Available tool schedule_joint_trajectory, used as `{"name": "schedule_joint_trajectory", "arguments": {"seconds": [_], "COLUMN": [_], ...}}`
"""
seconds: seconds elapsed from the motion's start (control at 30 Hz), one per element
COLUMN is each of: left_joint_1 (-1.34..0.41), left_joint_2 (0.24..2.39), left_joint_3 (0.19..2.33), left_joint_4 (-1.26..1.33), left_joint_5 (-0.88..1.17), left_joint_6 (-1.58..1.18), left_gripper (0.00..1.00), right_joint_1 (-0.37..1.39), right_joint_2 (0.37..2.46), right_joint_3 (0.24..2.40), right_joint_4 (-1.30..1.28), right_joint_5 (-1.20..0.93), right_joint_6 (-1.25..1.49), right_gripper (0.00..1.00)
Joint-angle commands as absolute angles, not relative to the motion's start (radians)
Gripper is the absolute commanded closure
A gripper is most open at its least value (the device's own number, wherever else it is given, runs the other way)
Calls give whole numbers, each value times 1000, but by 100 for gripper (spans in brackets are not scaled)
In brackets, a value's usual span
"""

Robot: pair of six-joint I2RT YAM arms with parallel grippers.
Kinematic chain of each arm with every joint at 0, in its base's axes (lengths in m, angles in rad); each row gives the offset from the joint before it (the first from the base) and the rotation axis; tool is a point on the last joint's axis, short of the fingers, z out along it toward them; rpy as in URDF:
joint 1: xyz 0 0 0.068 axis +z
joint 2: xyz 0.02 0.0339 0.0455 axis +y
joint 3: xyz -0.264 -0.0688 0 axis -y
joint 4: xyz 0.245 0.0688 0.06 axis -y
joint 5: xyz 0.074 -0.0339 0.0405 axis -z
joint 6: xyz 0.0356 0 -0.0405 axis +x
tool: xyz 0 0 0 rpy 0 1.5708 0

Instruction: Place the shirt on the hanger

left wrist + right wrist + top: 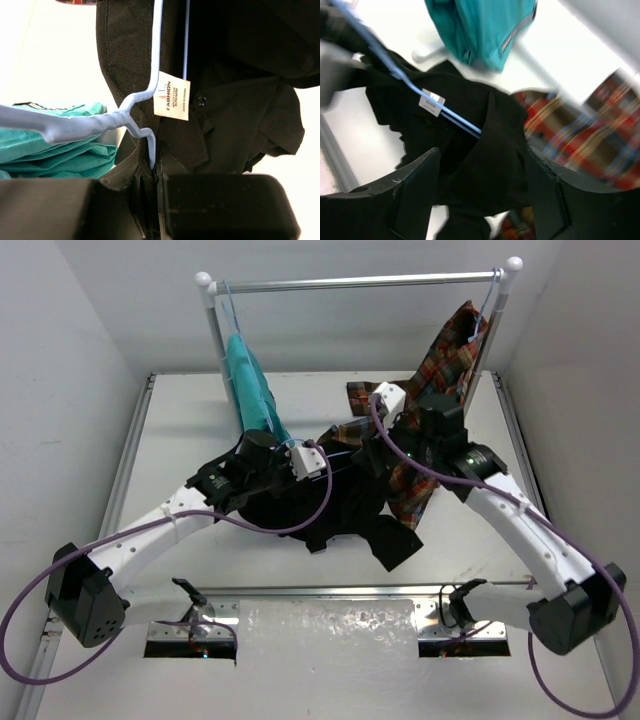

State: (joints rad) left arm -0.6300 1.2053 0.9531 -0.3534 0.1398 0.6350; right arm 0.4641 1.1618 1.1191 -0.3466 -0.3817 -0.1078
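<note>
Left gripper (151, 175) clamps hanger (90, 127); right gripper (482, 155) gapes wide around shirt (492, 120)

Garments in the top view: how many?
3: the teal fabric garment hangs left on the long silver rail, the red-orange plaid shirt hangs right, the plain black floppy shirt is at centre. Others may be hidden.

White walls (70, 330) enclose a pale surface (190, 430) on three sides; a silver rail (360, 282) with white knobs (203, 280) spans the far end.
</note>
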Motion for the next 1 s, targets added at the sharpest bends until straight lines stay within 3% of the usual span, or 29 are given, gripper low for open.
{"name": "schedule_joint_trajectory", "arguments": {"seconds": [0.0, 0.2, 0.27, 0.3, 0.37, 0.6, 0.7, 0.77, 0.97], "left_joint_1": [-644, -646, -644, -644, -644, -644, -644, -644, -644], "left_joint_2": [1166, 1173, 1178, 1178, 1184, 1183, 1178, 1177, 1175], "left_joint_3": [939, 928, 933, 936, 945, 966, 965, 963, 948], "left_joint_4": [-272, -244, -242, -239, -236, -232, -239, -241, -236], "left_joint_5": [130, 115, 117, 117, 118, 141, 141, 143, 153], "left_joint_6": [612, 586, 575, 569, 551, 495, 499, 499, 492], "left_gripper": [100, 100, 100, 100, 100, 100, 100, 100, 100], "right_joint_1": [466, 610, 635, 637, 637, 635, 635, 635, 635], "right_joint_2": [1215, 1215, 1209, 1209, 1223, 1295, 1292, 1304, 1298], "right_joint_3": [1143, 1069, 1034, 1023, 1005, 977, 976, 998, 959], "right_joint_4": [-318, -304, -284, -278, -278, -259, -224, -235, -149], "right_joint_5": [-348, -85, 0, 33, 67, 86, 133, 146, 146], "right_joint_6": [73, 133, 150, 159, 169, 187, 202, 215, 288], "right_gripper": [33, 30, 38, 50, 60, 70, 67, 41, 37]}}
